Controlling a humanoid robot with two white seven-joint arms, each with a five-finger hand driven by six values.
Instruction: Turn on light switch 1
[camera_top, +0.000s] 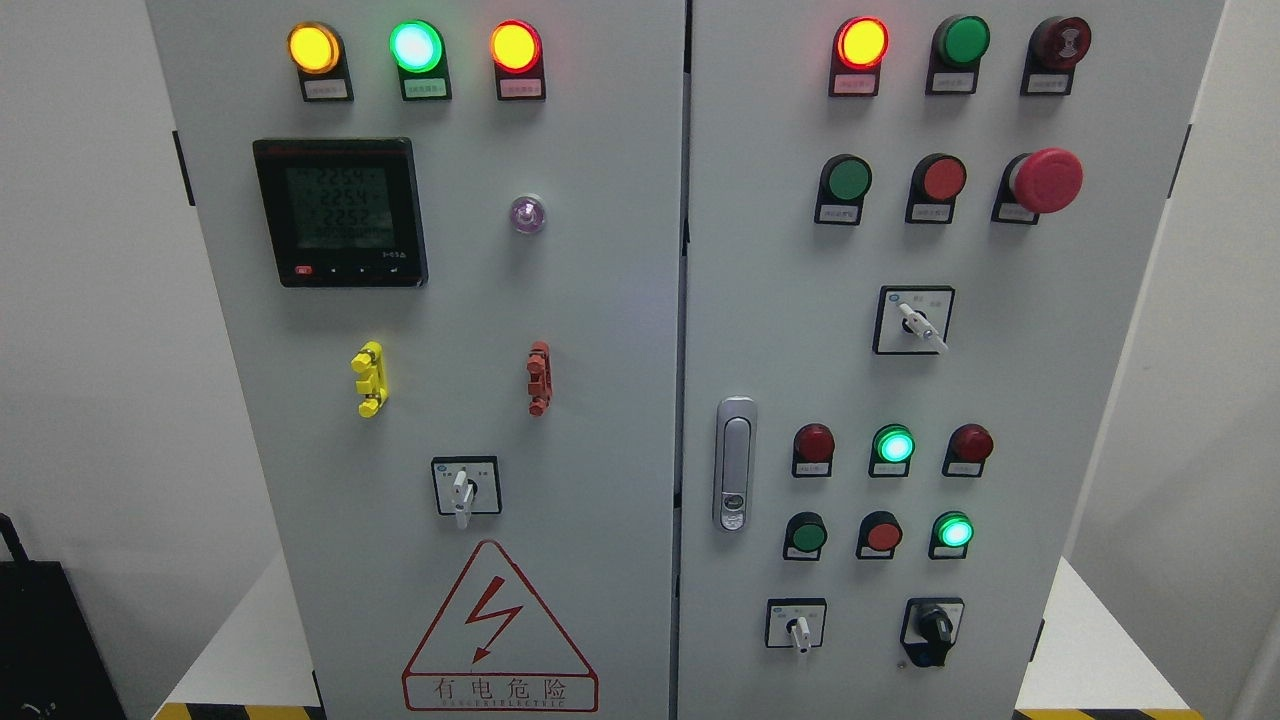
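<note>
A grey electrical cabinet (600, 300) with two doors fills the head view. The left door carries a white-handled rotary switch (463, 490) with its handle pointing down. The right door has three more rotary switches: a white one (918, 322) turned toward the lower right, a white one (799, 630) pointing down, and a black one (934, 627). Labels are too small to read, so I cannot tell which is switch 1. Neither of my hands appears in the view.
Lit lamps in yellow (314, 47), green (416, 46) and red (516, 46) top the left door above a digital meter (340, 212). A red mushroom button (1046, 180) and a door latch (735, 462) sit on the right door. A dark object (40, 640) stands at lower left.
</note>
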